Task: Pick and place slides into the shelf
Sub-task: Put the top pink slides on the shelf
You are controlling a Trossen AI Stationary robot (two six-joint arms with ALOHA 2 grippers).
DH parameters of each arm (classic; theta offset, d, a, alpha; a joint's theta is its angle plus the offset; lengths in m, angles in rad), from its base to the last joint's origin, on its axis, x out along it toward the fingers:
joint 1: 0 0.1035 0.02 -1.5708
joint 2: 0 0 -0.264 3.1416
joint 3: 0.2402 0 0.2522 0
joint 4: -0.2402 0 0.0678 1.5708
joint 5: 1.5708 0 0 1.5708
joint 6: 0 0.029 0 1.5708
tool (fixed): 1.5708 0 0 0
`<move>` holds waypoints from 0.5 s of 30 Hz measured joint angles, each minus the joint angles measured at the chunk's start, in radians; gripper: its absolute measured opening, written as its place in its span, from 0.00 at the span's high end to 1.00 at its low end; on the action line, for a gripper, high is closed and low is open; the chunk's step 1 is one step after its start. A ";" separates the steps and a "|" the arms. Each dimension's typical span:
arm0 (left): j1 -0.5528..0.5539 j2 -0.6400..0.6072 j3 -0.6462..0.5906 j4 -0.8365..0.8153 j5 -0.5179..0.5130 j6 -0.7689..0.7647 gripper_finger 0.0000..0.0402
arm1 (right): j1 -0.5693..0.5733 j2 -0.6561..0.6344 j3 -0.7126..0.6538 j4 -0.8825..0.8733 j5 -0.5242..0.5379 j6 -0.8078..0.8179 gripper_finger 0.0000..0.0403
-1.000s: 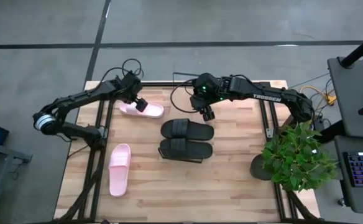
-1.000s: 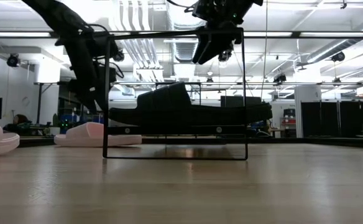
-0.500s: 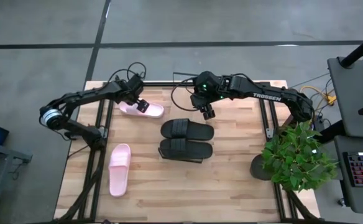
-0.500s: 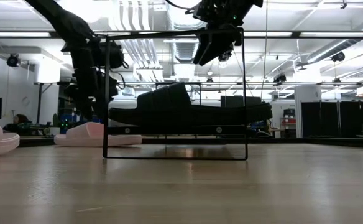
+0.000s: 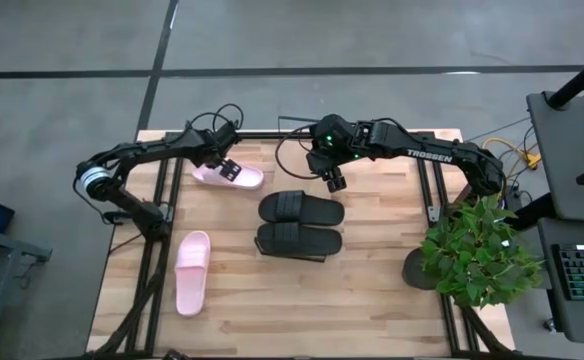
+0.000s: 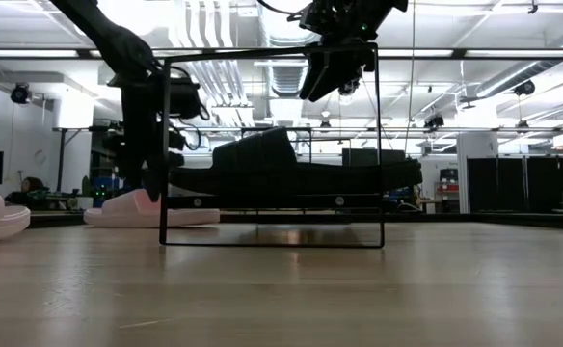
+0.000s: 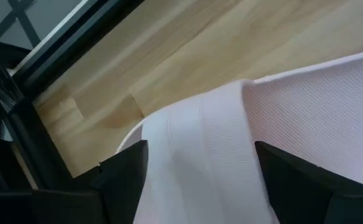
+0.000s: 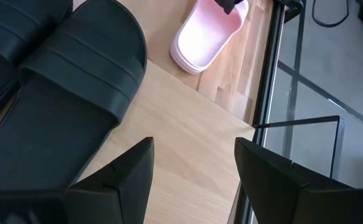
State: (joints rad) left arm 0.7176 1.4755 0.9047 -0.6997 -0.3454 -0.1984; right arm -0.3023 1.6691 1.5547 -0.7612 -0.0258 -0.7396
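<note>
At about eight o'clock on the pale butcher-block wooden table (image 5: 372, 290), as seen from overhead, a pale pink open-toe slide sandal (image 5: 192, 271) lies lengthwise by itself, near the left edge. Up at about eleven o'clock, a second pale pink slide sandal (image 5: 234, 177) lies near the far edge, and the left gripper (image 5: 224, 165) sits directly over its strap end. The left wrist view shows its two dark fingers (image 7: 122, 168) spread to either side of the broad ribbed pink strap (image 7: 200, 155), straddling it; whether they press on it I cannot tell. At the table's centre two black open-toe slide sandals lie side by side, the farther black slide (image 5: 301, 208) touching or just beside the nearer black slide (image 5: 298, 240). In the low view they sit within the thin black wire frame of the small shelf (image 6: 378, 145). At about twelve o'clock the right gripper (image 5: 334, 182) hangs above the table just beyond the farther black slide, its fingers (image 8: 122, 177) spread apart and holding nothing, the bare wood showing between them. At four o'clock a green leafy potted plant (image 5: 477, 250) stands at the table's right edge.
</note>
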 joint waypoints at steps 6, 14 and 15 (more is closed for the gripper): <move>-0.004 0.016 0.000 0.000 0.001 0.004 0.47 | 0.000 0.000 0.000 0.000 0.000 -0.001 0.47; -0.003 0.014 0.000 0.000 -0.002 0.110 0.81 | 0.000 0.000 0.000 -0.003 0.000 0.000 0.47; -0.003 0.013 0.000 0.000 -0.002 0.125 0.85 | 0.000 0.000 0.000 -0.005 0.000 0.002 0.47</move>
State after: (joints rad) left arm 0.7143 1.4885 0.9047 -0.6998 -0.3475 -0.0736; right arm -0.3023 1.6691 1.5547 -0.7660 -0.0257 -0.7381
